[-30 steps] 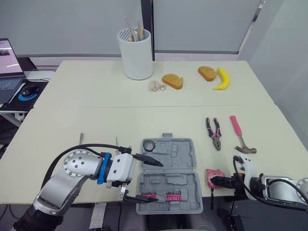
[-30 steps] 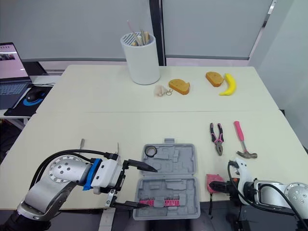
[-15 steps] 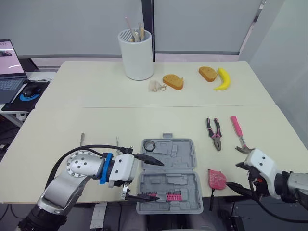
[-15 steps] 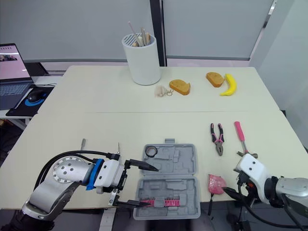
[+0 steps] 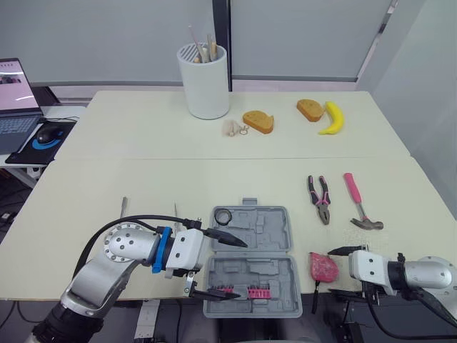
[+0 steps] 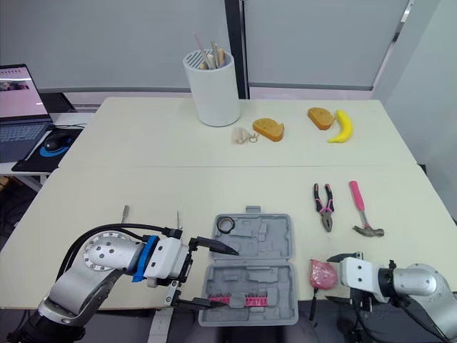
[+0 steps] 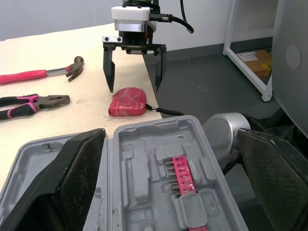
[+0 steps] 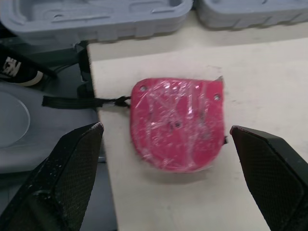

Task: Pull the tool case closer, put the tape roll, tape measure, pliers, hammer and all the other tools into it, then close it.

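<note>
Fingers on your right gripper [image 5: 333, 271] stand spread and hold nothing. From the head, the tape measure [image 5: 322, 266] lies at the near edge of the table [image 5: 143, 179], just right of the case [image 5: 265, 230] and just ahead of those tips on the case side. Your right arm is plainly the nearer one. Your left gripper [image 5: 237, 269] is spread as well and empty, its tips over the left side of the case. The case lies open, with the tape roll [image 5: 223, 216] in a corner of the far half and a pink bit strip [image 5: 239, 291] in the near half. Pliers [image 5: 318, 199] and hammer [image 5: 358, 211] lie farther out on the right, well apart from both grippers.

In the left wrist view you see the right gripper [image 7: 134, 90] head-on. Both its fingers point down at the table, and the measure [image 7: 126, 102] lies just ahead of the tips, roughly centred on the gap.

In the right wrist view the measure [image 8: 179, 124] lies flat, a little ahead and midway between your two fingers [image 8: 72, 173]. Its black strap [image 8: 79, 101] trails off over the table edge. I judge a short, straight advance would put the pads on its two sides. Mind the drop, because the measure sits close to the edge.
</note>
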{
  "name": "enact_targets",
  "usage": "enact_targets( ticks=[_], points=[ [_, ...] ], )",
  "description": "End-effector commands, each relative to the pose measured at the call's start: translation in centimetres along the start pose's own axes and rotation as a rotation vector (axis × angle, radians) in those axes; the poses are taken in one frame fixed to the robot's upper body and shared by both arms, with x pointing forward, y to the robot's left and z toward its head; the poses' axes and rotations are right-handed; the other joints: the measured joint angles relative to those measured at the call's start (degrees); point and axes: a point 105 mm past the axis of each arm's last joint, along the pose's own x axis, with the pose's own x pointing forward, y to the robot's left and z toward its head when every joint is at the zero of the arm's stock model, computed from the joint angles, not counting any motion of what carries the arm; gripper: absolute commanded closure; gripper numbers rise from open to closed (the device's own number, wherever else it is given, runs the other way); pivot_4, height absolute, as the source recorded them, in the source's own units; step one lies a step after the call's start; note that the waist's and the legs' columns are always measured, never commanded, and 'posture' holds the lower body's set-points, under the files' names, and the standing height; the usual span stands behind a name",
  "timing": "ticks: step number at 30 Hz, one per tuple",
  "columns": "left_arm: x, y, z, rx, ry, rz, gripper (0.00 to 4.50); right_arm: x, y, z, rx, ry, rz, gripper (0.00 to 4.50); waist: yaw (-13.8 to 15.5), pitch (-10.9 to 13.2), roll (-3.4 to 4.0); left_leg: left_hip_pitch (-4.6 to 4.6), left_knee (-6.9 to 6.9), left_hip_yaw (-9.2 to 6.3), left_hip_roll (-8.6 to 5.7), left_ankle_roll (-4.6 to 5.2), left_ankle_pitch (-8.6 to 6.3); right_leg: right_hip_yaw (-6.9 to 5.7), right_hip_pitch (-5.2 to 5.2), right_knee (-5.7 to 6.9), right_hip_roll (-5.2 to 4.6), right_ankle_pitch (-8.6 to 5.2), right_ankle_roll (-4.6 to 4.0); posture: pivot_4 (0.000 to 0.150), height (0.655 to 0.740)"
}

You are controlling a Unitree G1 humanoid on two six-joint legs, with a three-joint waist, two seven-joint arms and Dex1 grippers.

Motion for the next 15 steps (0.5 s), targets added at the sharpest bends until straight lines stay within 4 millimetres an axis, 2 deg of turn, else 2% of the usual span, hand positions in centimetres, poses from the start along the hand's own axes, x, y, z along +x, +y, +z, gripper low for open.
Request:
enact_targets(
  ticks=[1,6,15],
  points=[
    [0.5,-0.4,0.7,0.038,-0.015,-0.017,0.0,0.2,-0.7,0.4,-0.022,-0.032,-0.031,0.01,-0.11,0.0,0.0,0.11,-0.01,0.01,0.01,0.0,0.0,0.01,0.09,0.0,0.0,0.0,0.0,0.15,0.7303],
    [0.6,-0.5,0.8,0.035,-0.017,-0.021,0.0,0.3,-1.3,0.6,-0.003,-0.03,-0.056,0.01,-0.05,0.02,0.0,0.73,-0.15,0.06,0.01,0.0,-0.01,0.06,0.65,-0.03,-0.01,-0.06,-0.07,0.15,0.7303],
    [0.8,-0.6,0.9,0.032,-0.021,-0.02,0.0,0.7,-2.0,0.1,0.002,-0.003,-0.071,0.01,-0.02,0.01,0.01,0.72,-0.16,0.05,0.01,-0.01,-0.01,0.04,0.64,-0.02,-0.01,-0.07,-0.11,0.15,0.7303]
  ],
)
